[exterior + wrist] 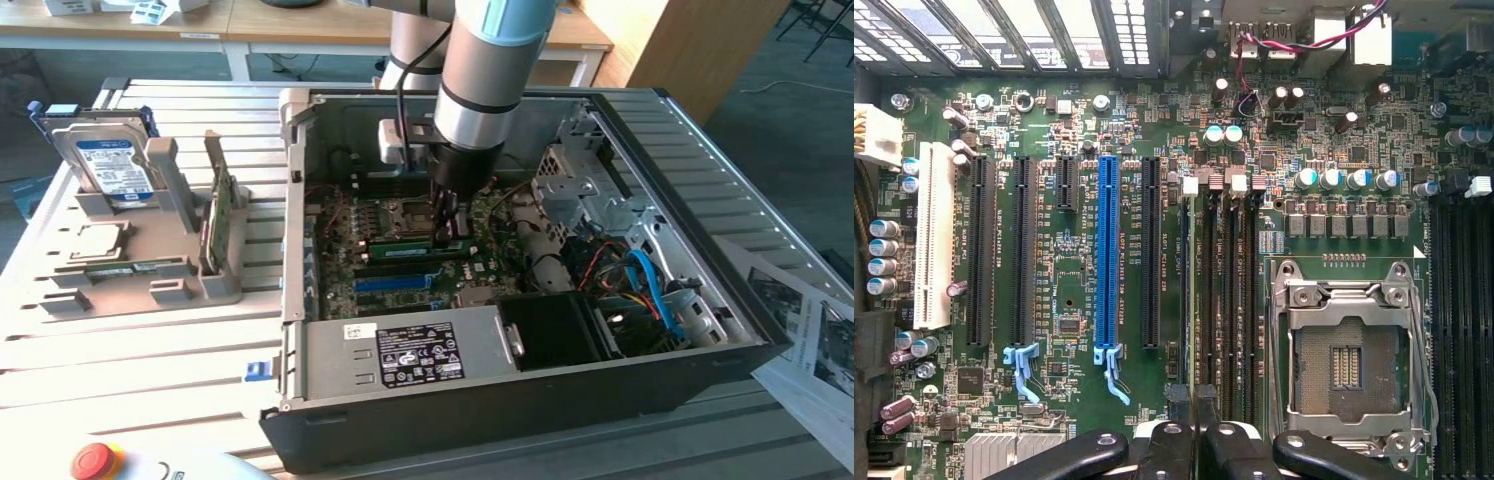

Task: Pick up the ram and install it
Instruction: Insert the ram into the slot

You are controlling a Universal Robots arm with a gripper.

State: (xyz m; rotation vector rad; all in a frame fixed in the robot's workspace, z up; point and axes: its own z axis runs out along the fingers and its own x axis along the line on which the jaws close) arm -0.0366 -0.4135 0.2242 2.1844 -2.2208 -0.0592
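Inside the open computer case, the ram is a slim green stick standing on edge along a memory slot of the motherboard. My gripper reaches straight down from the arm onto the stick's end nearer the exterior view's right. In the wrist view the ram shows edge-on as a thin pale green line in the slot beside the other memory slots. The black fingers of the gripper are pressed close together over its top edge.
The empty processor socket lies right beside the memory slots, and a blue expansion slot on their other side. A grey holder at the exterior view's left carries a hard drive, an upright green card and a silver chip. The power supply fills the case's front.
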